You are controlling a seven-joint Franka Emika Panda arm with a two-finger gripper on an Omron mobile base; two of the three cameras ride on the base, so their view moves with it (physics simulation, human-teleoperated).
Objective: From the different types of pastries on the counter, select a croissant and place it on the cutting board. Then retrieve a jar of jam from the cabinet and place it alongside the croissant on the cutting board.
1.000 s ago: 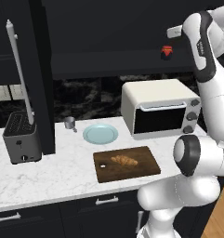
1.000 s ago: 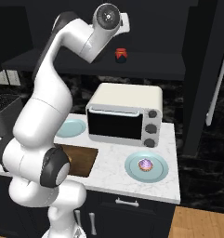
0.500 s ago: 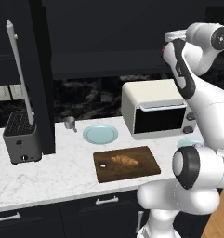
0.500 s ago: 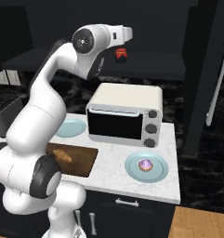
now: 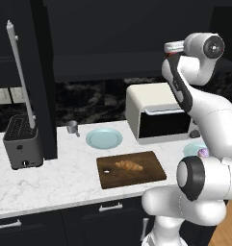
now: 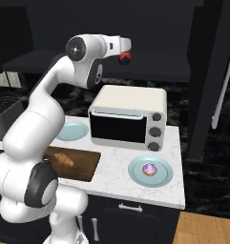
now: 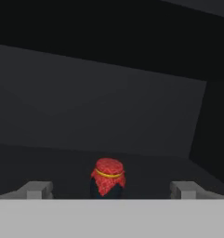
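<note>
The jar of jam (image 7: 108,179), red with a dark body, stands on the cabinet's dark shelf (image 7: 62,162). It sits centred beyond my fingertips (image 7: 36,189), which stand wide apart. My gripper (image 7: 111,190) is open and a little higher than the jar (image 6: 124,58), high above the toaster oven, and I cannot tell whether a finger touches it. The golden-brown croissant (image 5: 128,166) lies on the dark wooden cutting board (image 5: 151,173) on the white counter (image 5: 55,182). The pink-frosted round pastry (image 6: 149,169) rests on a light blue plate (image 6: 164,178).
A cream toaster oven (image 6: 128,116) stands under the cabinet shelf, directly below my hand. A bare blue plate (image 5: 104,138), a small grey cup (image 5: 72,127) and a dark toaster (image 5: 23,146) sit to the left. A tall black cabinet side (image 5: 43,77) rises there.
My arm has folded back and its upper joints swung over. The hand stayed up at the shelf and now faces the jar, which has not moved.
</note>
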